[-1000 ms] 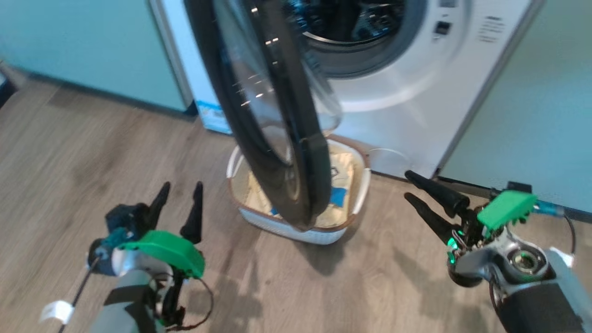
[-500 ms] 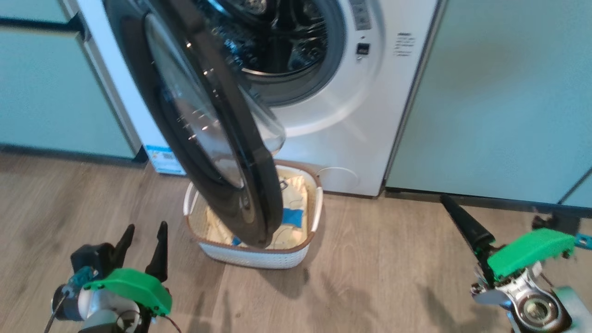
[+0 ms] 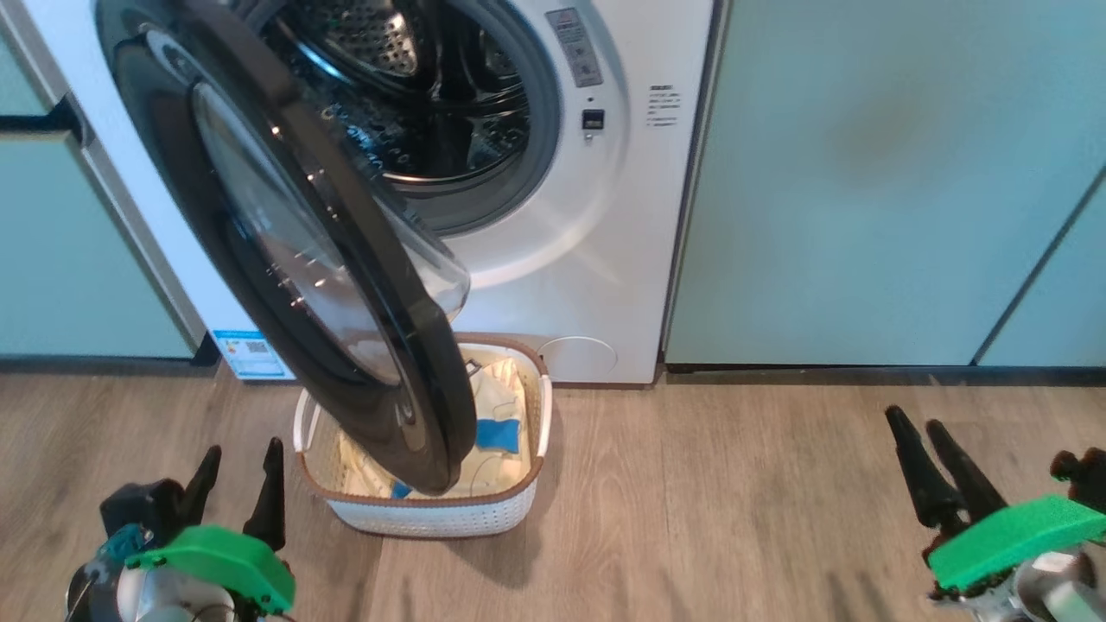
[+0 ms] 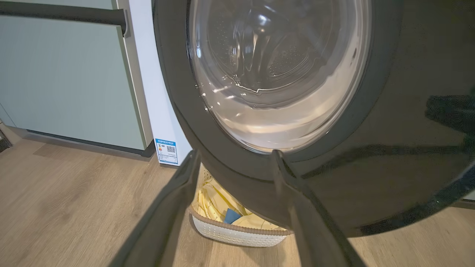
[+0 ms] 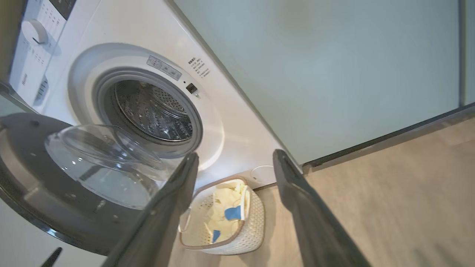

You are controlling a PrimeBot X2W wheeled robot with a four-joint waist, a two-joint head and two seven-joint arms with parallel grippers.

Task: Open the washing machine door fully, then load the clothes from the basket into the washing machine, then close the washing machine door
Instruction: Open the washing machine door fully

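The white washing machine stands with its steel drum exposed. Its black-rimmed door is swung out partway over the cream basket on the floor. Cream-yellow clothes with blue patches lie in the basket, partly hidden by the door. My left gripper hangs open at the lower left, left of the basket, holding nothing. In the left wrist view the door looms close beyond the fingers. My right gripper is open at the lower right, well away from the basket.
Pale green cabinet doors flank the washer on both sides. A blue label sticker sits at the washer's lower left corner. Wooden floor stretches between the basket and my right gripper.
The head camera has tilted up and shifted, so the washer, door and basket sit lower and further left in view. Both grippers have sunk toward the bottom edge and stay open.
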